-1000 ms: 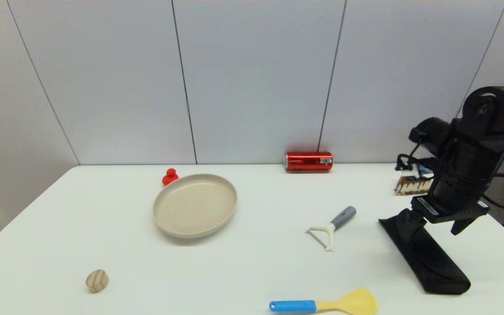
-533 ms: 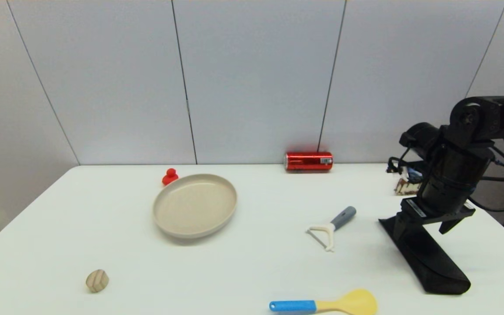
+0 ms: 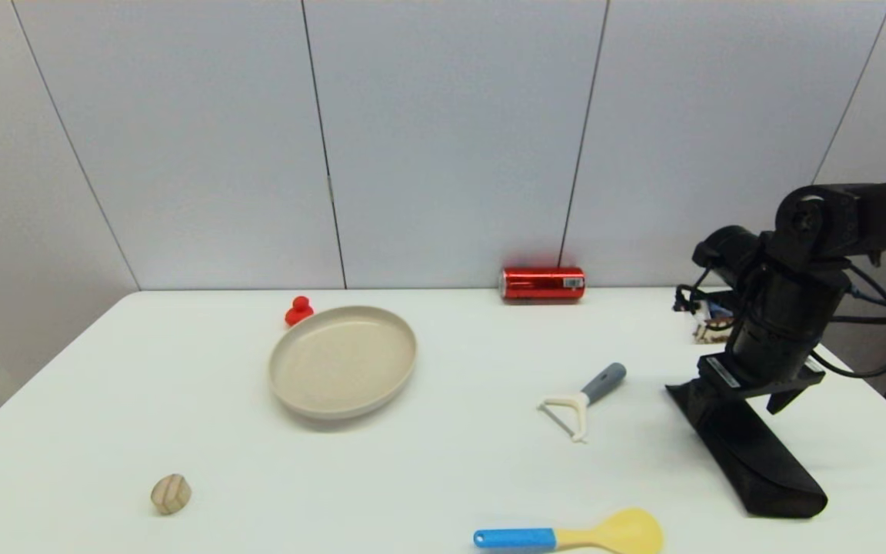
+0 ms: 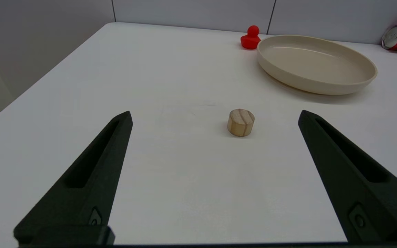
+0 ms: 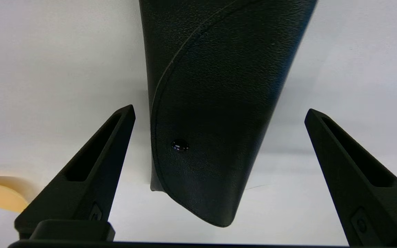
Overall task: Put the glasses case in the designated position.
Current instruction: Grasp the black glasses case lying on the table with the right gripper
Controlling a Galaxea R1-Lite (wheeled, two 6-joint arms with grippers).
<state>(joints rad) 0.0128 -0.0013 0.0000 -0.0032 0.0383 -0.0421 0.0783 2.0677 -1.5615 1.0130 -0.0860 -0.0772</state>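
Observation:
The glasses case point(image 3: 767, 471), a long flat black pouch, lies on the white table at the right, running from far-left to near-right. In the right wrist view the glasses case point(image 5: 212, 103) shows its curved flap and small snap button. My right gripper point(image 3: 722, 402) stands open, pointing down over the case's far end. In its own view the right gripper point(image 5: 219, 110) has one finger on each side of the case, with a gap on both sides. My left gripper point(image 4: 215, 113) is open and holds nothing, well above the table's near left, out of the head view.
A beige plate point(image 3: 343, 362) sits left of centre, a red toy point(image 3: 298, 311) behind it. A red can point(image 3: 543, 283) lies at the wall. A peeler point(image 3: 583, 398) and a yellow spoon point(image 3: 574, 536) lie left of the case. A wooden block point(image 3: 171, 493) is near left.
My right arm has moved left and down, closer over the far end of the glasses case. The case and the other things have stayed put.

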